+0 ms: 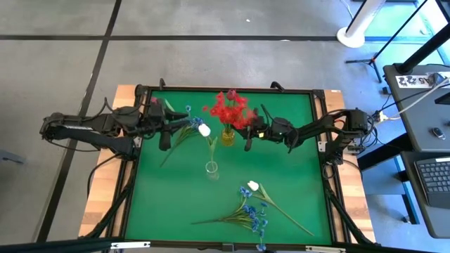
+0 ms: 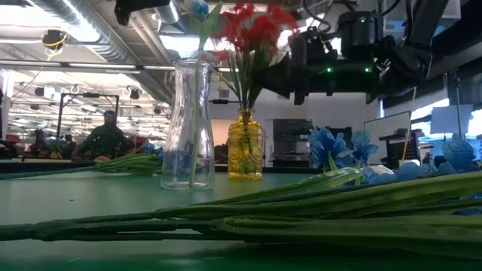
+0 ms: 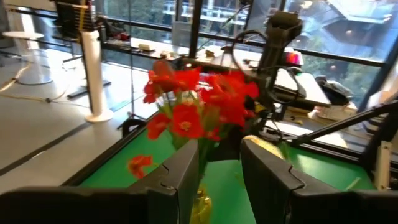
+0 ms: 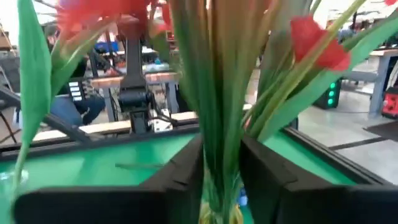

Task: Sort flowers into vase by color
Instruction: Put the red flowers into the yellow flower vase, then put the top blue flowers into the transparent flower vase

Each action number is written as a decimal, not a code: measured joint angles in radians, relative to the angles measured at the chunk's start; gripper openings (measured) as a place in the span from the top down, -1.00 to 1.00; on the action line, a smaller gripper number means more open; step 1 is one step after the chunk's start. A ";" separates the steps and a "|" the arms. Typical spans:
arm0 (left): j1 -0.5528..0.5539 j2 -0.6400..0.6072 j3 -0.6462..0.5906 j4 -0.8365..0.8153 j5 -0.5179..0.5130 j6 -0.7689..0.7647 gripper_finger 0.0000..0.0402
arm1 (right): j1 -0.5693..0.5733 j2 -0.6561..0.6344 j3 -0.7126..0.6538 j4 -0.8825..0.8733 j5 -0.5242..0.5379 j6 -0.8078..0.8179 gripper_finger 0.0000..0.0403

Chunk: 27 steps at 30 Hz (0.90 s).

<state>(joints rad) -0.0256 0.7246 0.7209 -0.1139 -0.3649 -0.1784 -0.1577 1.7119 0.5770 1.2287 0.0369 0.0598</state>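
The red flowers stand with their stems in a yellow vase at mid-table. My right gripper reaches in level from the right, open, with one finger on each side of their stems just above the vase neck. My left gripper is open and holds nothing. It hovers left of the vase and faces the red flowers. A clear vase holds one stem with a white bud. Blue flowers lie beside my left gripper. My right gripper has its fingers on both sides of the red flowers' stem bundle, coming level from the table's right, across the upright stems. The stems fill the gap. I cannot tell whether the fingers touch them.
Several blue flowers and a white bud lie in a heap near the mat's near edge; their stems fill the low view's foreground. A pinkish bud lies at the far left corner. People sit in the room beyond.
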 joint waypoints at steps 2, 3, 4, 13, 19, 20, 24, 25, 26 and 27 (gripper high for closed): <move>0.000 0.000 0.000 -0.012 -0.029 0.000 0.41 | 0.000 -0.001 0.000 0.001 -0.011 0.012 0.33; 0.000 0.000 0.000 -0.014 -0.044 -0.001 0.41 | 0.000 -0.002 0.000 0.000 -0.020 0.020 0.25; 0.000 0.000 0.000 -0.014 -0.058 -0.001 0.41 | 0.000 -0.006 0.000 -0.004 -0.027 0.032 0.17; 0.000 0.000 0.000 -0.016 -0.172 0.004 0.41 | 0.000 -0.161 0.000 -0.285 -0.030 0.046 -0.60; 0.000 -0.001 0.000 -0.052 -0.179 0.001 0.41 | 0.001 -0.315 0.000 -0.501 -0.070 0.048 -0.88; 0.000 -0.006 0.000 -0.073 -0.182 -0.001 0.41 | 0.001 -0.341 0.000 -0.541 -0.081 0.053 -0.91; 0.000 -0.020 0.000 -0.203 -0.230 -0.076 0.41 | 0.001 -0.441 0.000 -0.689 -0.095 0.073 -0.91; 0.000 -0.021 0.000 -0.253 -0.231 -0.113 0.41 | 0.001 -0.466 0.000 -0.721 -0.100 0.074 -0.90; 0.000 -0.021 0.000 -0.296 -0.231 -0.155 0.41 | 0.001 -0.490 0.000 -0.750 -0.103 0.074 -0.89; 0.000 -0.021 0.000 -0.343 -0.230 -0.203 0.41 | 0.001 -0.513 0.000 -0.777 -0.108 0.074 -0.88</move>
<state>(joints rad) -0.0254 0.7037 0.7212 -0.4567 -0.5948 -0.3810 -0.1566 1.1993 0.5770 0.4516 -0.0715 0.1341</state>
